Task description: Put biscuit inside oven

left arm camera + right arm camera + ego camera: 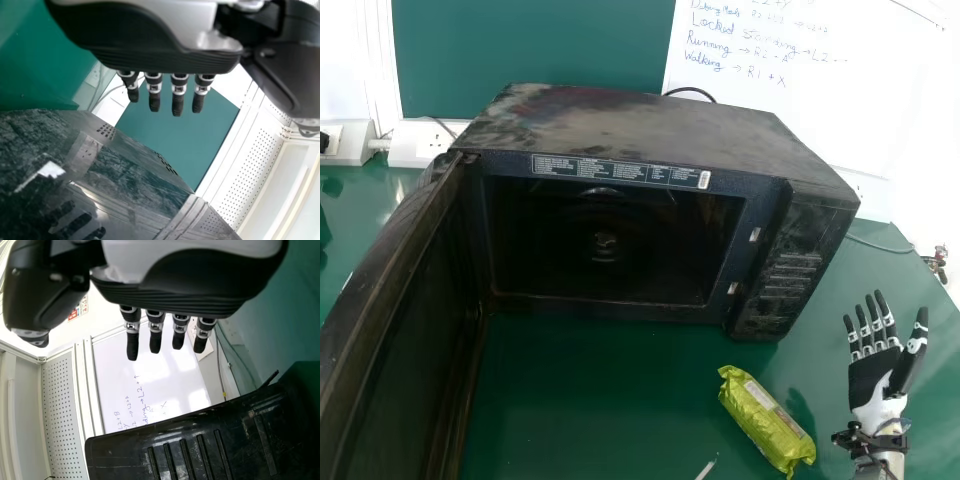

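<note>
My right hand (876, 375) is at the right of the head view, its fingers straight, to the right of the biscuit packet and apart from it. The same right hand (190, 280) hangs in the right wrist view with nothing held. The green biscuit packet (765, 420) lies on the table in front of the oven's control panel side. The black oven (630, 120) stands with its door (405, 330) swung wide on the left; its dark cavity (610, 245) faces the table. In the left wrist view my left hand (165, 40) has its fingers straight, near the oven's side.
The green table (590, 400) extends around the oven. A small white stick-like item (706, 469) lies near its front edge, left of the packet. Behind the oven stand a white board (820, 110) and a green panel (530, 40). A cable and small parts (937, 262) are at the right.
</note>
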You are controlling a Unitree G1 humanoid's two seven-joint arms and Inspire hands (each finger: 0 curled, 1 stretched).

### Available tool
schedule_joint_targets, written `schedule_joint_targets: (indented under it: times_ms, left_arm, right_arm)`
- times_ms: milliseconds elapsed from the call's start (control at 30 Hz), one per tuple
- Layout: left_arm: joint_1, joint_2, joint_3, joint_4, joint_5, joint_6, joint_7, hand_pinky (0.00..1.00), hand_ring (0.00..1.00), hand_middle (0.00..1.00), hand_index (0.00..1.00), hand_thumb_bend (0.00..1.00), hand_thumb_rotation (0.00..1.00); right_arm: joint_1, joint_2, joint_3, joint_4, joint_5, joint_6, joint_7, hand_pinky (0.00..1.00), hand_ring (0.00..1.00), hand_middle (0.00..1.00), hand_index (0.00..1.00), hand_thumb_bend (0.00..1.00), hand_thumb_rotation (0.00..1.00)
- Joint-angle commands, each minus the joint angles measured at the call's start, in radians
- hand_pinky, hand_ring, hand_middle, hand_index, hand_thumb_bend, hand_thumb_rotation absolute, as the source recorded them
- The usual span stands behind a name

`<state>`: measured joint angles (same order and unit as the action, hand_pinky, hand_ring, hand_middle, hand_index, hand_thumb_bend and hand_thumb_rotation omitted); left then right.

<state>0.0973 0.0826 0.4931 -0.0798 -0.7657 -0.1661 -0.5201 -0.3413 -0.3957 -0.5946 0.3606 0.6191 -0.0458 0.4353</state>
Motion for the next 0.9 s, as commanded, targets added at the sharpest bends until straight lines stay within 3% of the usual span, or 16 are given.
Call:
schedule_joint_targets:
  times_ms: [0,500,733,867]
  left_arm:
    - [0.010,0.001,-0.002,-0.006,0.006,-0.011,-0.001,1.00,1.00,1.00,1.00,0.86,0.86]
    - [0.013,-0.002,-0.002,-0.011,0.001,-0.010,0.001,1.00,1.00,1.00,1.00,0.86,0.86]
    - [0.018,-0.006,-0.006,-0.021,0.009,-0.013,0.006,1.00,1.00,1.00,1.00,0.86,0.86]
    - [0.020,-0.009,-0.009,-0.026,-0.001,-0.007,0.006,1.00,1.00,1.00,1.00,0.87,0.84]
  right_arm:
    - [0.000,-0.013,-0.006,0.002,0.005,0.001,0.005,1.00,1.00,0.98,0.87,0.86,0.68]
    - [0.014,-0.025,-0.001,-0.028,-0.005,0.004,0.005,1.00,0.99,0.98,0.90,0.83,0.70]
    - [0.052,-0.067,0.025,-0.126,-0.098,-0.007,-0.026,1.00,0.96,0.93,0.83,0.88,0.59]
    - [0.086,-0.092,0.058,-0.204,-0.198,-0.022,-0.058,1.00,0.95,0.93,0.85,0.80,0.61]
